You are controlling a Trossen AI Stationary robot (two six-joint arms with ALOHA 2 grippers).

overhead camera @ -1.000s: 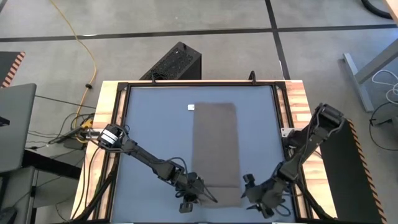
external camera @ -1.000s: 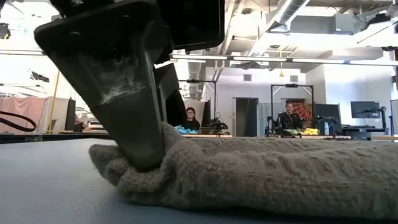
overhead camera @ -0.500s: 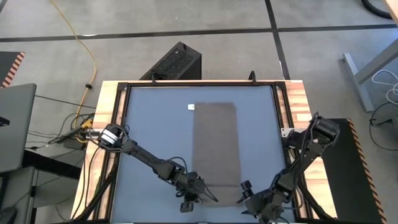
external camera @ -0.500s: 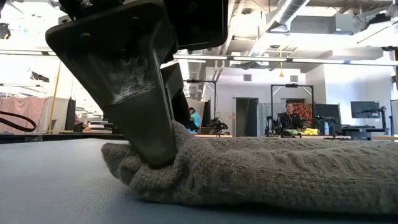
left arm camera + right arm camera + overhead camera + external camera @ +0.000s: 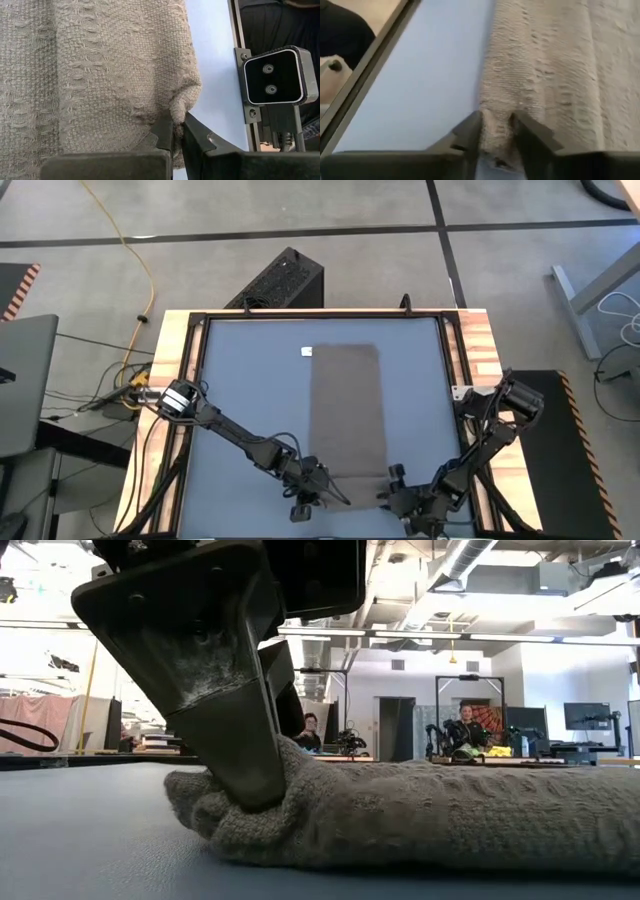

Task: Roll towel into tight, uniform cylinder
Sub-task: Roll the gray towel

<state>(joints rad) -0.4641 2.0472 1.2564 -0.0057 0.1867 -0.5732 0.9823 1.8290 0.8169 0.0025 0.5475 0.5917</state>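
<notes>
Pinching the near left corner of the towel (image 5: 346, 415), the left gripper (image 5: 327, 490) is closed on the cloth; in the left wrist view its two dark fingers (image 5: 192, 137) squeeze a small fold of the weave between them. The right gripper (image 5: 386, 496) is at the near right corner, and in the right wrist view its fingers (image 5: 470, 131) stand on both sides of the rolled edge, closing on the cloth but not yet gripping it. One second ago this right gripper was beside the towel with its fingers wide; since then it has come down to the corner and is closing on it. The left gripper has stayed at its corner, and the bunched end in the low view has shifted only a little.

I count one towel, two grippers and two people seated far behind the table (image 5: 250, 380).

The towel lies lengthwise in the middle of the blue-grey table. It is taupe, with a coarse knitted texture, flat over most of its length and thickened at the near end. A small white tag (image 5: 307, 351) is at its far left corner.
</notes>
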